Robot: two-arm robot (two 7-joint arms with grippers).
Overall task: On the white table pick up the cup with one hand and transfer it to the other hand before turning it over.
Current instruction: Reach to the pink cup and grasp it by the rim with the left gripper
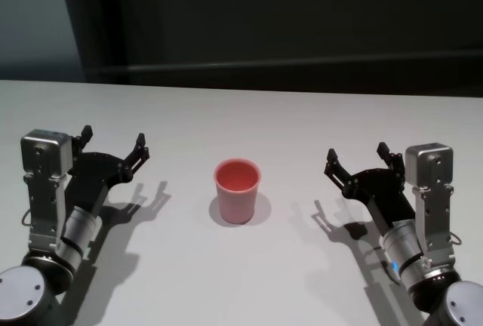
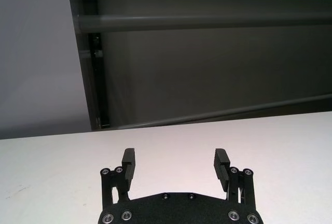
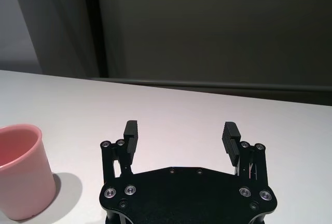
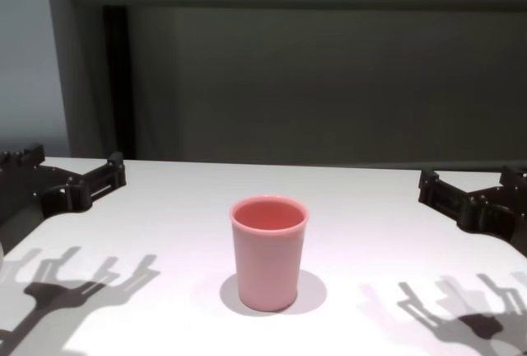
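the cup stands upright on the counter, rim up, about midway between the counter's left and right sides and a little back from its near edge. its long axis is vertical, so a grasp from the side would meet its tapered wall, not its mouth.

the left gripper hovers over the left part of the counter, its jaws spread wide with nothing between them. the right gripper hovers over the right part, jaws equally wide and empty. both point toward the counter's far edge, not at the cup, so the cup lies sideways and inward from each one.

in the head view the two grippers look about equally far from the cup, each well apart from it. the right wrist view does catch the cup at its border, while the left wrist view shows only bare counter; that hints the right arm may be slightly better placed, though i would not lean on it. whichever arm goes first has to swing inward before closing on the wall.
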